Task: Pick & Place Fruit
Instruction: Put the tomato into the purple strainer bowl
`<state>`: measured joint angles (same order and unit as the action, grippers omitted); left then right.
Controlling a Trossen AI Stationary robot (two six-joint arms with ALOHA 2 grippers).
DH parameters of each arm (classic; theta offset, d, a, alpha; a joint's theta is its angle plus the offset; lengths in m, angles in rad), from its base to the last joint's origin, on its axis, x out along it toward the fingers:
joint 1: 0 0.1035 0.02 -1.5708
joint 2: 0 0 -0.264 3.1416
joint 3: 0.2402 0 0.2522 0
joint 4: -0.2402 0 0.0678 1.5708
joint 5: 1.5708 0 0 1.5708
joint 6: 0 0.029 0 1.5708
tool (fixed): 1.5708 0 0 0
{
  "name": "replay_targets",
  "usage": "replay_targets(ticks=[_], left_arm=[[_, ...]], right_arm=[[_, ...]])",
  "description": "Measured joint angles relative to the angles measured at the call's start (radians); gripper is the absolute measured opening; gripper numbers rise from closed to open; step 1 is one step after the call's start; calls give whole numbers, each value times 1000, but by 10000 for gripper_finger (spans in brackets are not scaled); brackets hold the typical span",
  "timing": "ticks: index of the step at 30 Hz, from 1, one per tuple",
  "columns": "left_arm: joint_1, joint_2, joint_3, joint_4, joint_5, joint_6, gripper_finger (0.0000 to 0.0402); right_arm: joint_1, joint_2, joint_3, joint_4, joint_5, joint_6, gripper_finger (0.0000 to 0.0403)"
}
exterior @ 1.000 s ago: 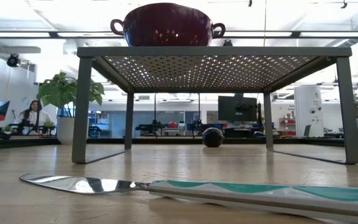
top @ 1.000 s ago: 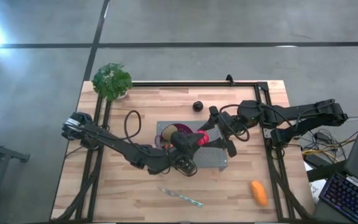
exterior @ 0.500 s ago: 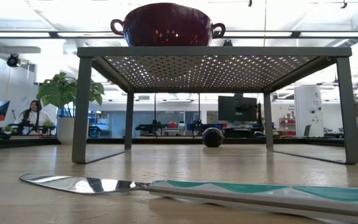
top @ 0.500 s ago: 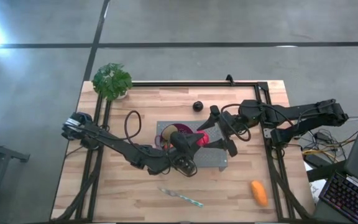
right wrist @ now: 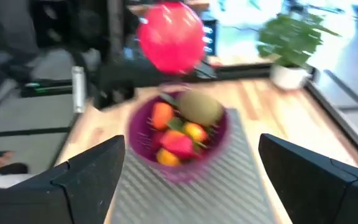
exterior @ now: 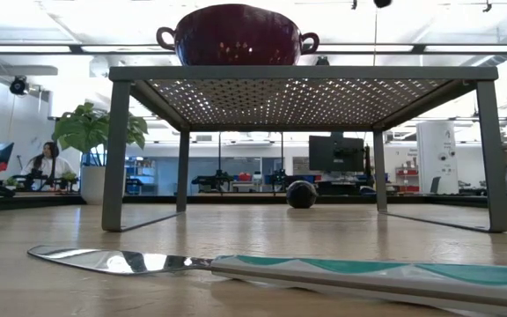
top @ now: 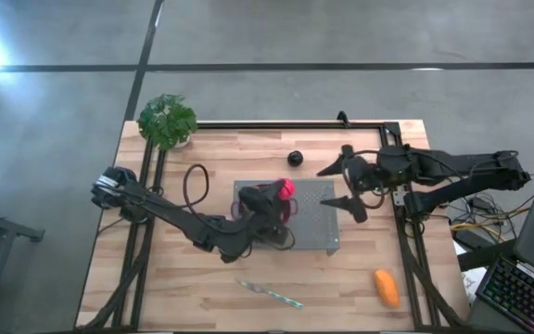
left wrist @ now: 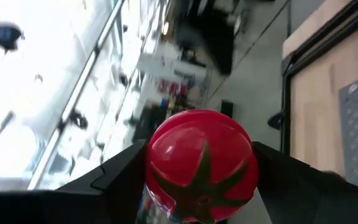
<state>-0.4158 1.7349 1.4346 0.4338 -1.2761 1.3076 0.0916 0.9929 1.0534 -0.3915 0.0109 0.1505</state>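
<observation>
1. Left wrist view: ball (left wrist: 201,167) was clamped in the left gripper (left wrist: 197,151), one dark finger (left wrist: 114,180) on each side.
2. Change: a second ago both grippers met at the ball over the bowl (right wrist: 179,169). By now the right gripper (top: 325,186) had let go and pulled back toward the rack's (top: 315,225) right edge, jaws spread wide and empty.
3. Meaning: this reads as a handover, right to left. Ball was not placed yet; it hung just above the bowl, and the left arm likely only had to drop it.
4. Bowl sat on the rack. Contents in the right wrist view, blurred so the count is rough: 1 kiwi (right wrist: 201,107), 1 strawberry (right wrist: 178,143), about 3 orange bits (right wrist: 162,115).
5. Loose on the table (top: 211,288): 1 oblong orange (top: 387,288) at the near right, well apart from the rack; 1 plum (top: 295,158) just behind the rack. 2 fruits still to fetch.
6. Non-task: 1 knife (top: 269,294) in front of the rack, 1 plant (top: 166,121) at the far left corner.
7. Far back in the low view: 1 person (exterior: 49,163) seated, away from the table.
</observation>
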Motion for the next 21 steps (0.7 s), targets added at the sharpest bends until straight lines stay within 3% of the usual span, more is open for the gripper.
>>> replay_targets(ticks=[4,10,12,15,21], left_arm=[[4,-23,13,-62,-51,-100,268],[9,-58,65,-212,-85,-261,268],[12,-61,84,-293,-28,-339,268],[25,-60,111,-442,147,-494,268],[92,-75,211,-877,332,-977,268]], right_arm=[[-15,-59,0,-102,93,34,354],[-73,-116,0,-206,121,77,341],[-98,-128,0,-218,124,77,339],[-138,-139,0,-221,124,75,335],[-194,-155,0,-270,124,78,326]])
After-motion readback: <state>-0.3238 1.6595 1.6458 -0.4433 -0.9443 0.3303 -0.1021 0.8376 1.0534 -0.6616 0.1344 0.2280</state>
